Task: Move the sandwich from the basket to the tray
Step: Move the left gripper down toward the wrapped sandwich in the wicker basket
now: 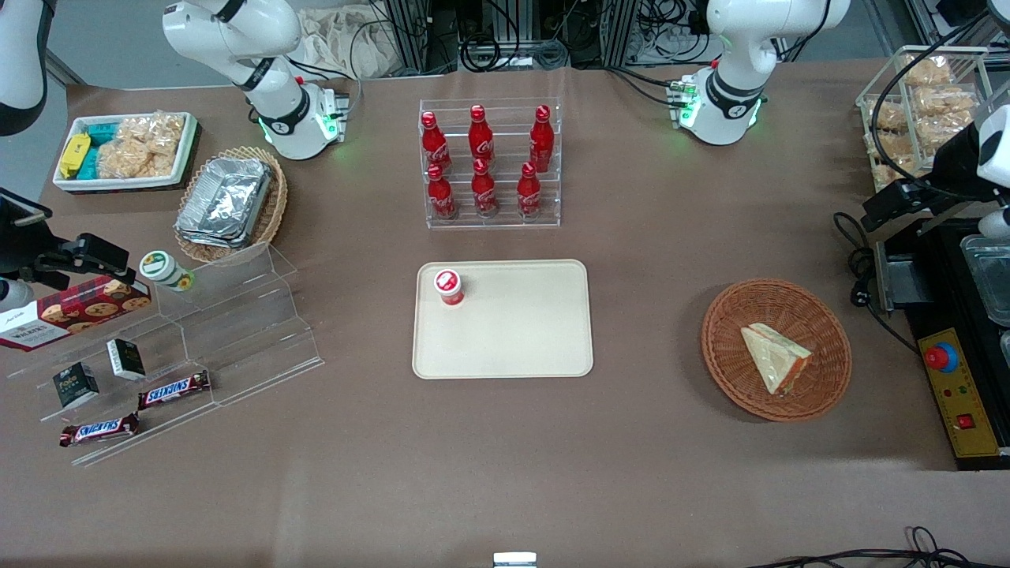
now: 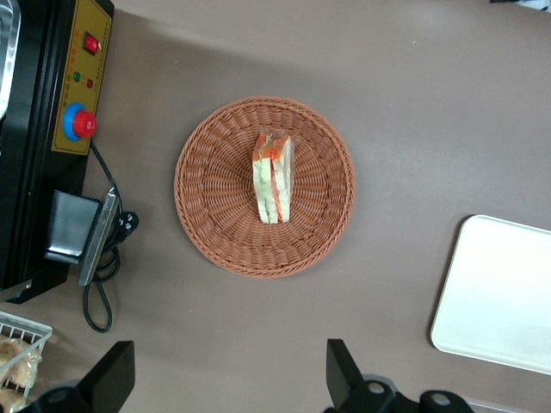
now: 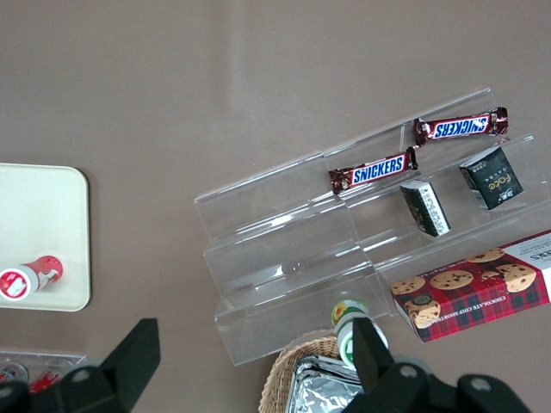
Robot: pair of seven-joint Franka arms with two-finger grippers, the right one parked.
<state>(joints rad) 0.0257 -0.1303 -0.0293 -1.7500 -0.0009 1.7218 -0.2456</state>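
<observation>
Your left gripper (image 2: pixel 225 379) hangs high above the brown table, its black fingers (image 2: pixel 344 372) spread wide apart and holding nothing. Well below it sits the round, shallow orange-brown wicker basket (image 2: pixel 207 185), with the triangular wedge sandwich in clear wrap (image 2: pixel 274 176) lying near its middle, pale bread showing an orange-red and green filling edge. The flat beige rectangular plastic tray (image 2: pixel 499 297) lies well off to one side of the gripper. Descend straight over the sandwich and align the fingers across its flat bread faces; I judge the slick wrap and soft bread call for a gentle squeeze, clear of the woven rim.
</observation>
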